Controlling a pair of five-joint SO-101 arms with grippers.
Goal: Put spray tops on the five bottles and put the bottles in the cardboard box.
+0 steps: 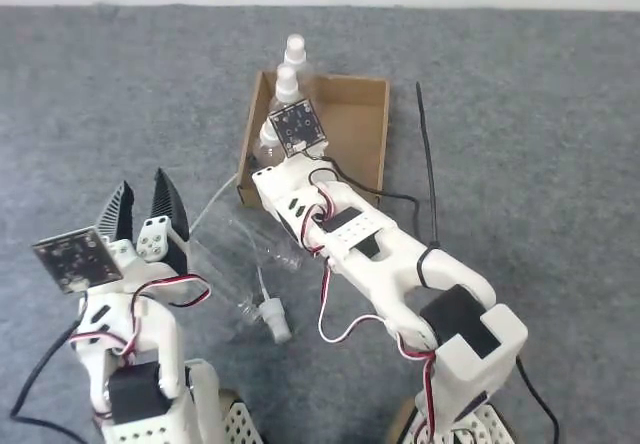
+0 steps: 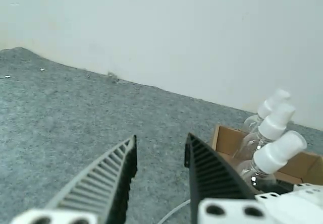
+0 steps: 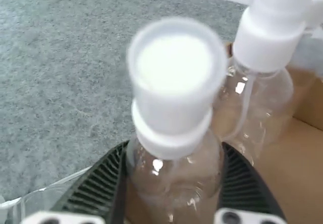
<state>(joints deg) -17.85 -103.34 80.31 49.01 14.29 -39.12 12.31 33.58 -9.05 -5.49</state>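
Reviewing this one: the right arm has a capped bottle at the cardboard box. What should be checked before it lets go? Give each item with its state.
1. Grip: the right gripper has a finger on each side of the held bottle: ok.
2. The spray top is seated on the held bottle: ok.
3. The held bottle's base is down on the cardboard box floor: cannot tell, it is hidden.
4. The neighbouring bottle is upright and capped: ok.
5. The left gripper is open and away from the box: ok.
6. All bottles are capped and boxed: not ok. A clear bottle lies on the table with a loose spray top near it.
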